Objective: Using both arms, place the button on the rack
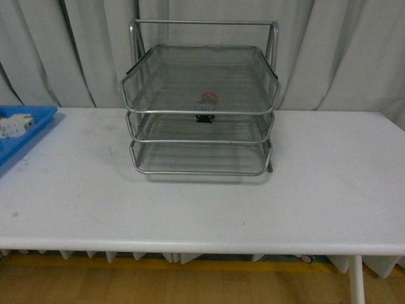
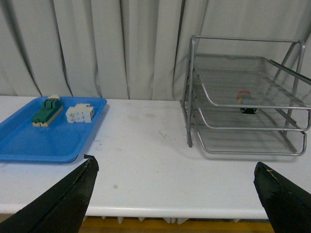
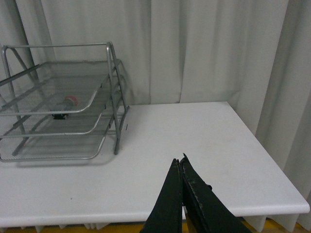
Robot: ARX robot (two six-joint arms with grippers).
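Note:
The silver three-tier rack (image 1: 140,81) stands at the back middle of the white table. The button (image 1: 207,101), red cap on a dark body, lies in a mesh tray of the rack, seen through the wire. The rack (image 2: 190,87) and button (image 2: 245,99) also show in the left wrist view, and the rack (image 3: 112,87) and button (image 3: 69,102) in the right wrist view. My left gripper (image 2: 175,170) is open and empty, well above the table's front edge. My right gripper (image 3: 180,162) is shut and empty, to the right of the rack. Neither arm shows in the front view.
A flat blue tray (image 2: 29,145) lies at the table's left end (image 1: 25,136), holding a green-and-cream switch block (image 2: 47,112) and a white blocky component (image 2: 79,113). Grey curtains hang behind. The table's right edge (image 3: 277,170) is close to my right gripper.

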